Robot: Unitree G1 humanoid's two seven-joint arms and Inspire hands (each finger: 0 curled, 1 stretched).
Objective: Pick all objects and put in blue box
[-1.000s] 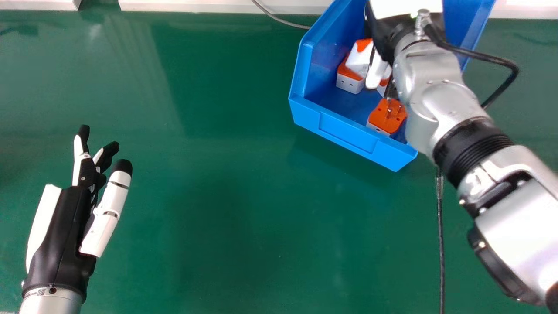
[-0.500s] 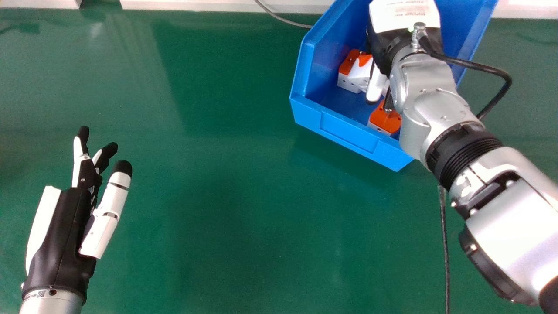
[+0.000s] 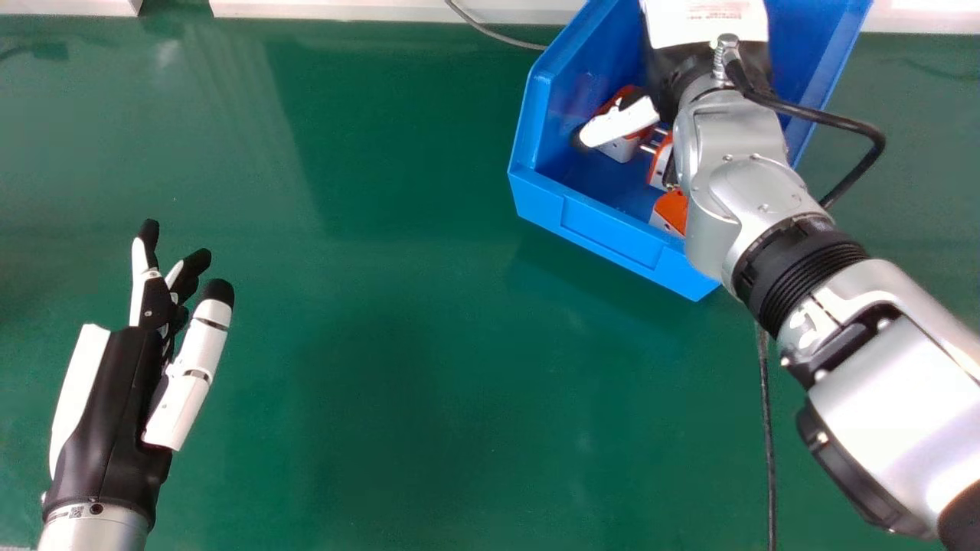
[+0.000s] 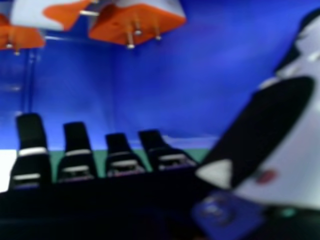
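Right hand [image 3: 622, 122] open, empty, in blue box [image 3: 609, 234], far right, with orange-white plugs [image 3: 671, 210]; left hand [image 3: 115, 398] open, near left. Placing looks done; withdrawal seems left.

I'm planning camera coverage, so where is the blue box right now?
The blue box stands toward the far edge of the green table, right of centre in the head view, with the robot's right hand inside it.
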